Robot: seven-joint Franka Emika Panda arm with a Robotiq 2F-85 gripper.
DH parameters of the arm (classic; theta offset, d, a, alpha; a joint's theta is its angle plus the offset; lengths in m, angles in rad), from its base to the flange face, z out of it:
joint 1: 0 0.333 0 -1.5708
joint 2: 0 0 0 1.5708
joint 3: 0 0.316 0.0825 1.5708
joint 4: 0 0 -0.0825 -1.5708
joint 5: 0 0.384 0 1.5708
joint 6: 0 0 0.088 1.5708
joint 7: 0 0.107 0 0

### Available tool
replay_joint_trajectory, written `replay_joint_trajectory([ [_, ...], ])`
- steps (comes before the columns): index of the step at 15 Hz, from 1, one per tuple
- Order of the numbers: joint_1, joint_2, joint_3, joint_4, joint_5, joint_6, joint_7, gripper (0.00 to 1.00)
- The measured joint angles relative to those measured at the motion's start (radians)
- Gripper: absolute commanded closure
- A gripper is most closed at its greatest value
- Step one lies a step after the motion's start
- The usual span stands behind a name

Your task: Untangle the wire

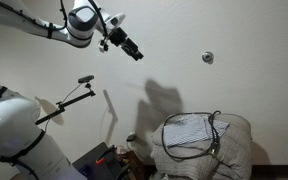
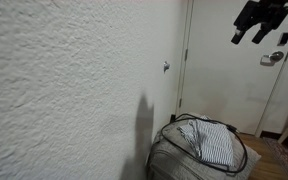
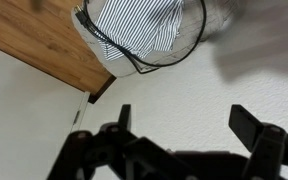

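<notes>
And there was the pincer (image 3: 184, 120), high above the striped cloth (image 3: 134, 25). Its two black, blocky fingers (image 3: 252, 130) were spread wide, with only pale wall showing between them. It pinched nothing.

In both exterior views we saw the same thing: the pincer (image 1: 132, 48) (image 2: 256, 22) hung up near the top, well apart from the cloth, with open air all the way down.

The wire (image 3: 196, 45) lay right on the cloth. It was thin, black and limp, and it looped round the cloth's edge in a loose ring. In an exterior view one strand of the wire (image 1: 217, 128) arched over the cloth's top. From the door side the wire (image 2: 242, 152) curved along the cloth's far rim. We could not tell where its end sat.

The cloth itself was soft and crumpled, with fine dark stripes on white. It was draped over a grey, rumpled bundle (image 1: 234, 150) whose sides bulged out below it.

The textured white wall (image 2: 64, 90) stood close behind the cloth, so there was little room on that side. A small round wall fitting (image 1: 207, 57) sat above the cloth. Warm wooden floor (image 3: 34, 40) ran beside it, and a pale door (image 2: 234, 90) with a metal handle (image 2: 274, 57) stood beyond it.

Well apart from the cloth, toward the robot's smooth white base (image 1: 14, 125), a stiff thin black rod (image 1: 64, 103) slanted upward.
</notes>
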Motion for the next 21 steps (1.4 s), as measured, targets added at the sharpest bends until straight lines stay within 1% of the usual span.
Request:
replay_joint_trajectory([
  [5, 0.003, 0.009, -0.002, 0.004, -0.005, 0.000, 0.005, 0.00],
  [6, -0.005, 0.013, -0.001, 0.003, -0.037, 0.000, 0.023, 0.00],
  [7, -0.019, 0.019, 0.001, 0.001, -0.085, 0.001, 0.053, 0.00],
  [12, -0.153, 0.067, 0.022, -0.011, -0.473, 0.063, 0.285, 0.00],
  [14, -0.185, 0.086, 0.014, -0.011, -0.599, 0.081, 0.366, 0.00],
  [15, -0.187, 0.096, 0.001, -0.012, -0.642, 0.095, 0.394, 0.00],
  [16, -0.185, 0.109, -0.016, -0.013, -0.667, 0.105, 0.410, 0.00],
  [18, -0.177, 0.139, -0.042, -0.016, -0.682, 0.108, 0.424, 0.00],
  [21, -0.125, 0.200, -0.094, -0.028, -0.611, 0.106, 0.396, 0.00],
])
